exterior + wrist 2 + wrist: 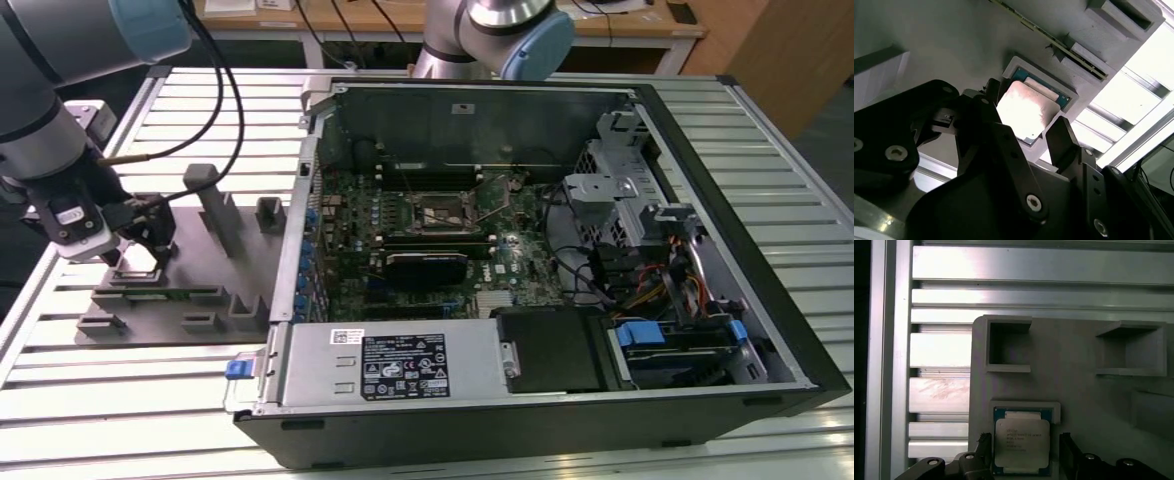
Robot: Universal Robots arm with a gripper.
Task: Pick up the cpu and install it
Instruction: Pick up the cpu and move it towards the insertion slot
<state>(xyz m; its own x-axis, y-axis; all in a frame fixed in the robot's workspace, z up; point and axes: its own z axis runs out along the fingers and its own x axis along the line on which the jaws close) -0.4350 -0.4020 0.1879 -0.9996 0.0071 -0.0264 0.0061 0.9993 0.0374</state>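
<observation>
Gripper [144, 250] sits low over the grey tray [200, 300] at the exterior view's left, beside the open computer case [747, 300]. The cpu [1021, 445] lies flat in its square recess in the tray (silvery lid up). Fingers [1066, 455] are spread, one on each side of the cpu; whether they touch its edges, I cannot tell. The motherboard socket [441, 212] inside the case is well apart from the gripper.
</observation>
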